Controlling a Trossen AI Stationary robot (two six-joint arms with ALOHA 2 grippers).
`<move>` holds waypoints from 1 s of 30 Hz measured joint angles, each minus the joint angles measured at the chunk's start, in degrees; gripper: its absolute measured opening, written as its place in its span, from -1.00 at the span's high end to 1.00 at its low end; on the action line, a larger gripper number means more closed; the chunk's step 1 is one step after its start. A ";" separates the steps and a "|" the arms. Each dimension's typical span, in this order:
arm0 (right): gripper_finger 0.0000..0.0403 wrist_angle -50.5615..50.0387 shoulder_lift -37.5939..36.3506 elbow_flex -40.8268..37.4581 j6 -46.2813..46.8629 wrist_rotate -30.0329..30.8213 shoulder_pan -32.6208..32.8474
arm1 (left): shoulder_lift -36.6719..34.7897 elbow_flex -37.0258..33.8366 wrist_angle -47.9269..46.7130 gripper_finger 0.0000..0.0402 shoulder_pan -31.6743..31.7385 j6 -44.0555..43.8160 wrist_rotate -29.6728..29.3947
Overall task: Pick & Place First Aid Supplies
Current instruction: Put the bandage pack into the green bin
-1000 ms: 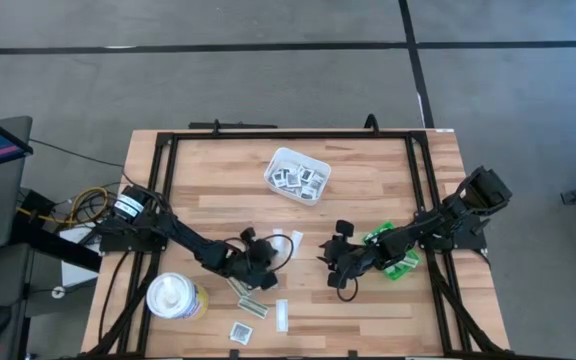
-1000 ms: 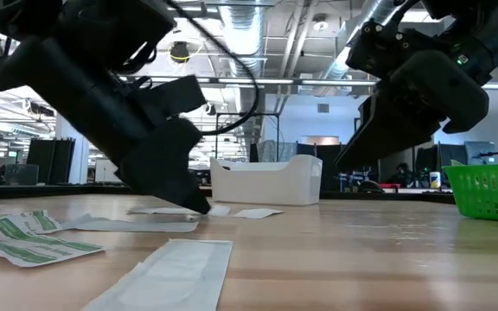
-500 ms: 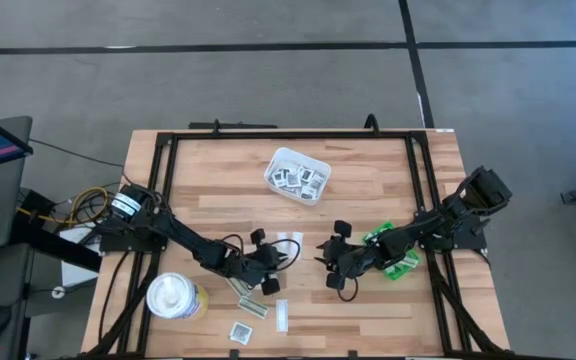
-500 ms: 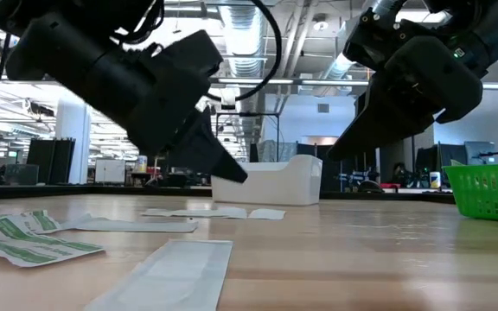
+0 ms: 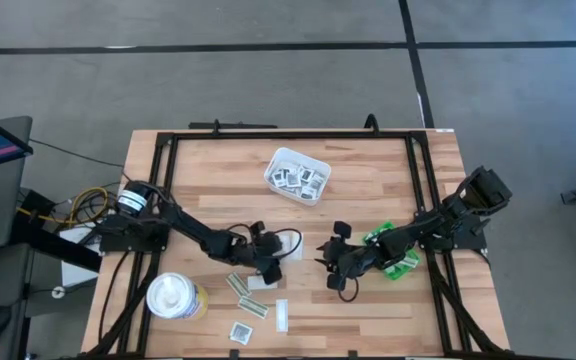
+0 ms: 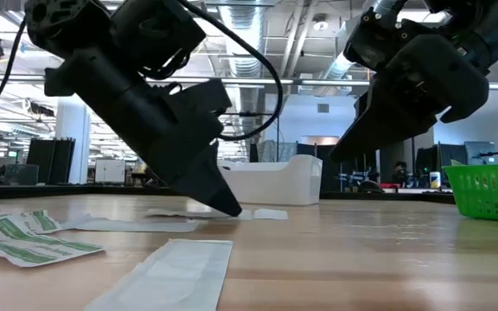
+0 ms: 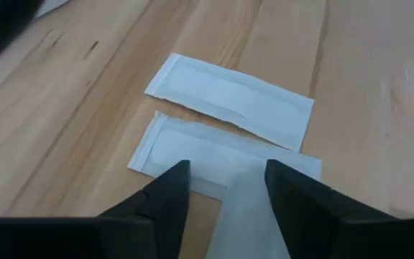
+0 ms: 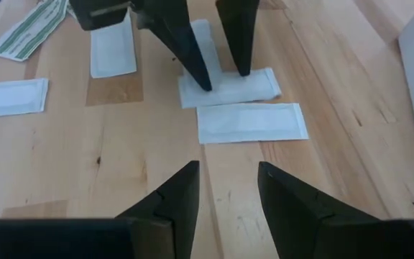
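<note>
L gripper (image 6: 223, 203) tip on packets (image 6: 258, 213), wood table (image 6: 361, 259)

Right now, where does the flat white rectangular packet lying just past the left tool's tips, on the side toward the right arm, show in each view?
High view: flat white rectangular packet, mid-table, right of the left tool.
Low view: probably the pale sliver right of the left tool's tip.
Left wrist view: the farther packet.
Right wrist view: the nearer packet.
Shared landmark: the open left tool's dark fingers.
</note>
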 joint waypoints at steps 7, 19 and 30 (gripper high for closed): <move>0.33 -0.02 0.00 0.00 -0.02 -0.08 -0.01 | 0.53 0.06 -0.04 0.25 0.00 0.25 -0.20; 0.33 0.24 0.00 0.00 -0.02 -0.04 -0.34 | 1.12 -0.39 8.20 0.95 -0.15 3.52 0.29; 0.33 3.08 0.00 0.00 0.06 -2.79 -1.60 | 0.97 -0.28 27.46 0.97 -1.54 10.17 0.11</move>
